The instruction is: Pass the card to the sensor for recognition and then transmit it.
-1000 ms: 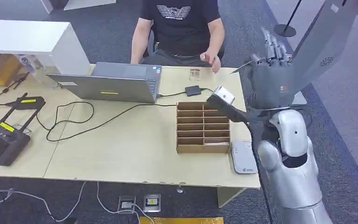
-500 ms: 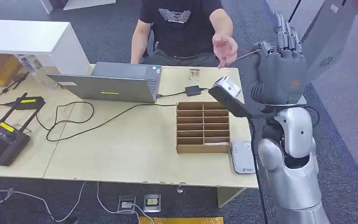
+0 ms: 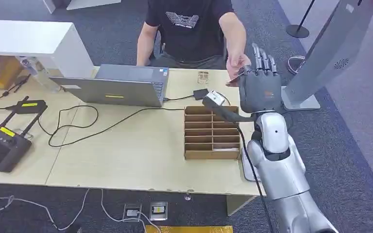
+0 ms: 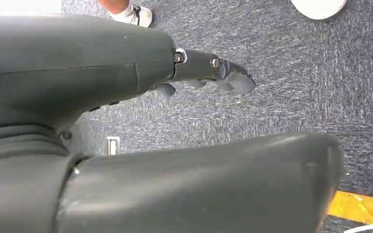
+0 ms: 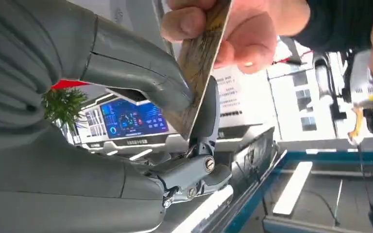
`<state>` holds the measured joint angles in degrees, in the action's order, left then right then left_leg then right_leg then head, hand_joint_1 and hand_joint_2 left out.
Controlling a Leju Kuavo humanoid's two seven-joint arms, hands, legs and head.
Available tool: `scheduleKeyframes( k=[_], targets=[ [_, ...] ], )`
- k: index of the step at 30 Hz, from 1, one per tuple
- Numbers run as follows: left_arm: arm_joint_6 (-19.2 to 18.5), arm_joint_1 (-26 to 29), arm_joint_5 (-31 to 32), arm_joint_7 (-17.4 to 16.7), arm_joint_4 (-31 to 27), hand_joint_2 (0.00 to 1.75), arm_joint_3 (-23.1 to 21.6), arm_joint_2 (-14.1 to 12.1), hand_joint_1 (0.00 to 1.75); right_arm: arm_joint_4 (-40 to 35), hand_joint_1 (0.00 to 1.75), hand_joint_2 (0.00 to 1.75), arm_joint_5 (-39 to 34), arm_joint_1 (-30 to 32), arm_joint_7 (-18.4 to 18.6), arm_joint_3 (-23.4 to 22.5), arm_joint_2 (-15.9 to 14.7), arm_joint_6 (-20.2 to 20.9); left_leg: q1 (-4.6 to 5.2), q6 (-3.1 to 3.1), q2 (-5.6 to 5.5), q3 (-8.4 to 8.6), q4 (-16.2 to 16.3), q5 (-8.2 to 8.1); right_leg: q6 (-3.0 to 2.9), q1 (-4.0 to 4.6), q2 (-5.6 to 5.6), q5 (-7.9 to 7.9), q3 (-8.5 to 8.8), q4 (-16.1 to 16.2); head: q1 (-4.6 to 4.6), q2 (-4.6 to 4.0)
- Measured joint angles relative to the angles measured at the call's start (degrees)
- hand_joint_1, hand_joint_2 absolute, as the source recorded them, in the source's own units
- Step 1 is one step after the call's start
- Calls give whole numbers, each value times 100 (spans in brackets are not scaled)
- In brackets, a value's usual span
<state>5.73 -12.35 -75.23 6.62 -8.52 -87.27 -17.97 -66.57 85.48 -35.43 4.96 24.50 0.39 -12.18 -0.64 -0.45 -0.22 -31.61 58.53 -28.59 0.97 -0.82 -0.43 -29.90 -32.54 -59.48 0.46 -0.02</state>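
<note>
The right robot hand (image 3: 259, 87) is raised above the far right part of the table (image 3: 141, 150), its dark fingers (image 3: 263, 62) pointing upward. In the right wrist view, the thumb and a finger of this robot hand pinch the lower part of the card (image 5: 201, 68), which stands on edge. A person's hand (image 5: 223, 29) grips the upper part of the same card, so both hold it at once. In the head view, the person's hand (image 3: 237, 65) meets the robot hand above the table near its far edge, and the person sits behind the table.

The left robot hand (image 4: 209, 73) hangs low over grey carpet; its fingers are slightly curled and hold nothing.

On the table below the raised arm stands a cardboard box with rows of slots (image 3: 211, 132). Just beside it, at the table's near right edge, lies a flat grey pad (image 3: 251, 167), probably the sensor. A laptop (image 3: 116, 87) sits further left.

Judging by this, the task is at its last step, the handover. The pictures cannot show whether the sensor reading was done. What is left is for the robot hand to release the card once the person has it firmly.
</note>
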Motion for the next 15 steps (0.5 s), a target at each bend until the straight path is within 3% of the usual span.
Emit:
scheduleKeyframes(
  k=[9,10,11,13,14,15],
  targets=[
    [17,3,-175,-352,0,0,0,2,0,1157,175,175,109,-211,7,2,98,-452,0,0,0,1,0,1,0,0,0,0,0,0,-2,0],
    [15,4,-201,-382,0,0,0,4,0,1273,164,175,109,-254,4,2,103,-509,0,0,0,1,0,1,0,0,0,0,-1,0,0,0],
    [15,7,-221,-398,0,0,0,6,0,1385,5,175,109,-298,-2,0,103,-561,0,0,0,1,0,1,0,0,0,0,0,0,0,0],
    [15,7,-236,-424,0,0,0,11,0,1588,0,175,109,-376,-39,2,105,-651,0,0,0,1,0,1,0,0,-1,0,0,0,0,0],
    [17,8,-251,-426,0,0,0,15,0,1683,0,0,109,-407,-57,2,105,-708,0,0,0,1,0,1,0,0,0,0,0,0,0,0],
    [17,8,-269,-431,0,0,0,17,0,1787,0,0,96,-445,-109,0,105,-799,0,0,0,1,0,1,0,0,0,0,-1,0,0,0]
  ],
)
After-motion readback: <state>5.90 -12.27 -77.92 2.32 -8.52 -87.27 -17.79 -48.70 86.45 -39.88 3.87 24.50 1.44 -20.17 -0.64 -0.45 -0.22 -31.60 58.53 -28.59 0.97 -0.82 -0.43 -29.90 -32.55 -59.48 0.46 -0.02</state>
